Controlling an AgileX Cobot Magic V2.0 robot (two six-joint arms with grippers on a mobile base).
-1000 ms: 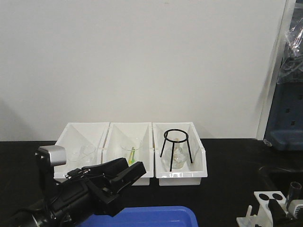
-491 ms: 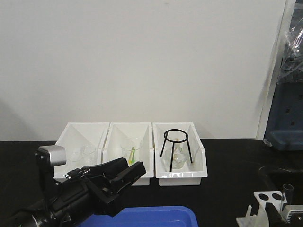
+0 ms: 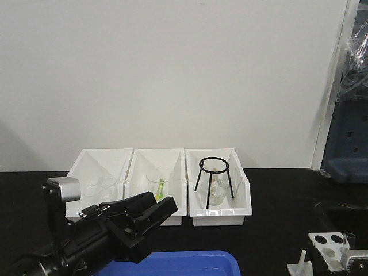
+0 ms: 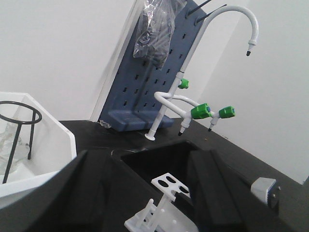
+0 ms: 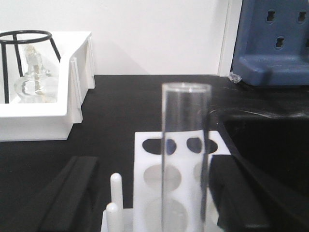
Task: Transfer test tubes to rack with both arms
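Note:
The white rack (image 3: 324,242) stands at the table's front right; it also shows in the left wrist view (image 4: 169,182) and the right wrist view (image 5: 141,169). One clear test tube (image 5: 186,145) stands upright between my right gripper's (image 5: 154,162) jaws. It is close to the right finger and apart from the left one, and its lower end is out of frame. The jaws are wider than the tube. In the front view the tube top (image 3: 348,237) pokes just above the rack's right side. My left gripper (image 3: 163,211) is open and empty at the front left, facing the rack (image 4: 140,154).
Three white bins (image 3: 218,215) line the back, holding glass beakers (image 3: 159,185) and a black tripod ring stand (image 3: 214,172). A blue tray (image 3: 172,264) lies at the front edge. A black sink, a white faucet (image 4: 241,19) and a blue pegboard (image 4: 145,87) are on the right.
The test tube has sunk lower at the rack's right side, and the right gripper's black fingers have dropped out of the front view. The left arm has not moved.

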